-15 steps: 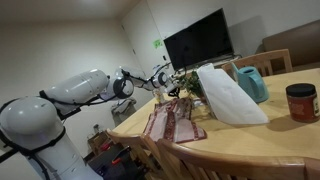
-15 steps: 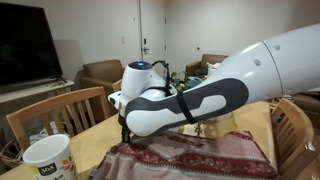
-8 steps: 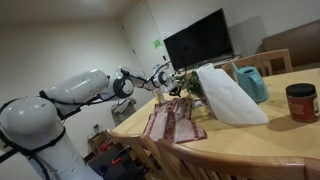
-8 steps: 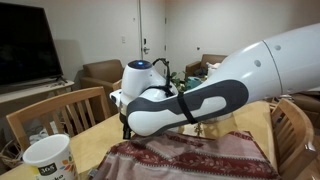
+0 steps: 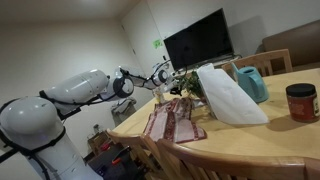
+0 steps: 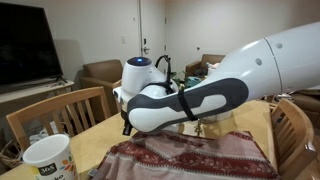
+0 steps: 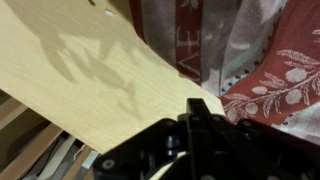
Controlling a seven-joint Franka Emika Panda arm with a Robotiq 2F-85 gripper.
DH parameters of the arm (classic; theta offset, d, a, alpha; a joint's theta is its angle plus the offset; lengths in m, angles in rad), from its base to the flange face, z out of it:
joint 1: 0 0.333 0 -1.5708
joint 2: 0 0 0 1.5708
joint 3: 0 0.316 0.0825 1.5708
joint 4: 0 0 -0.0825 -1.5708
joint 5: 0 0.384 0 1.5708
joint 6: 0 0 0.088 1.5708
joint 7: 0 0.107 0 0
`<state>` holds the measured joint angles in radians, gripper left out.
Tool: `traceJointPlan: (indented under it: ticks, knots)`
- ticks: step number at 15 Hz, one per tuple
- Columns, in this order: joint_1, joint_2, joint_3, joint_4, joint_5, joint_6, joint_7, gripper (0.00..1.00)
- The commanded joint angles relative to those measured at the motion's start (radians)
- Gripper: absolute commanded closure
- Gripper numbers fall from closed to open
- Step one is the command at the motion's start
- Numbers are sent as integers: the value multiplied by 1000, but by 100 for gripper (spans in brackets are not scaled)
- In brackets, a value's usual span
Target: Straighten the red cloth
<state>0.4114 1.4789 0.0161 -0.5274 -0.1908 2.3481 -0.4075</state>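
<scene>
End effector [image 7: 205,122] jaws together at edge of wrinkled red cloth [image 7: 285,85] on tabletop [image 7: 80,70]; possibly pinching it, unclear.

Home dining-living room: wooden table [image 5: 262,140], dining chair [image 6: 55,100], flat TV [image 5: 198,40], armchair [image 6: 100,73].
</scene>
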Motion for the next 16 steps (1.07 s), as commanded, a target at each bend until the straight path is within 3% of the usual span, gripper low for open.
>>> traceJointPlan:
  ticks: [1, 7, 16]
  knots:
    - [5, 0, -13, 73, 3, -147, 97, 100]
    - [-17, -1, -9, 116, 21, -295, 171, 100]
    - [-55, 6, 42, 11, 41, -239, 123, 100]
